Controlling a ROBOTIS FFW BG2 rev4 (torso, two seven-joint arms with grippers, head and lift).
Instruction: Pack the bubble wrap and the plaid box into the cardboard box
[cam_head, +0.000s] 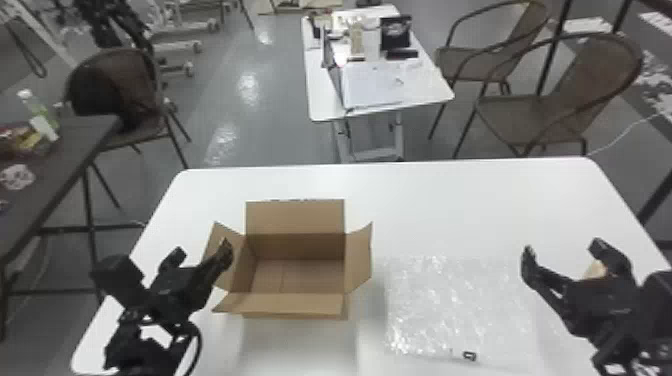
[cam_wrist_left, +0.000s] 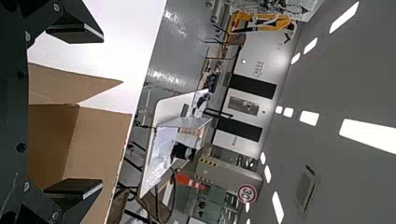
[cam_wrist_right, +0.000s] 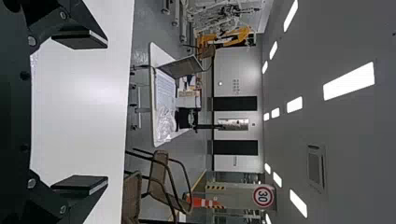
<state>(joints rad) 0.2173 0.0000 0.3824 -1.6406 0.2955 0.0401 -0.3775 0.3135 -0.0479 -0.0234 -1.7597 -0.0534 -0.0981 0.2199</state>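
White table (cam_head: 450, 200) under cardboard box (cam_head: 295, 217); left hand (cam_head: 202, 249), right hand (cam_head: 562, 246) wide open, empty.

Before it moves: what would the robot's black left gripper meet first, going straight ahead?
Probably the left flap of the open brown cardboard box, which lies ahead of the left gripper. Its height over the flap is unclear, so it might pass above.
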